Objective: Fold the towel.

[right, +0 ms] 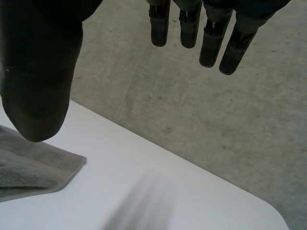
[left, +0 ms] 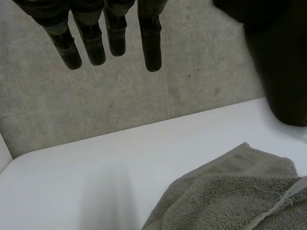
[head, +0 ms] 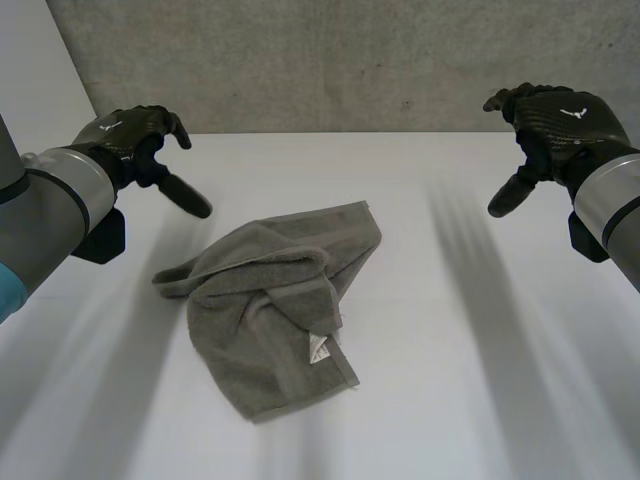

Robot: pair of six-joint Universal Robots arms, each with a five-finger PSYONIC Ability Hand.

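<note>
Left hand [head: 135, 135] and right hand [head: 555, 125] hover well apart, fingers relaxed, holding nothing. The towel [head: 275, 300] lies crumpled on the bench [head: 450, 380] between them, nearer me. Pinching a bunched layer instead of a corner could, I judge, fold it crooked.

The towel [head: 270, 310] lies bunched up, so parts of it are tucked under its own folds and can't be seen. Its little white tag [head: 320, 347] is too small to read. In both wrist views the towel runs off the edge. In the head view, the left arm [head: 50, 210] and the right arm [head: 615, 200] are cut off at the sides.
</note>
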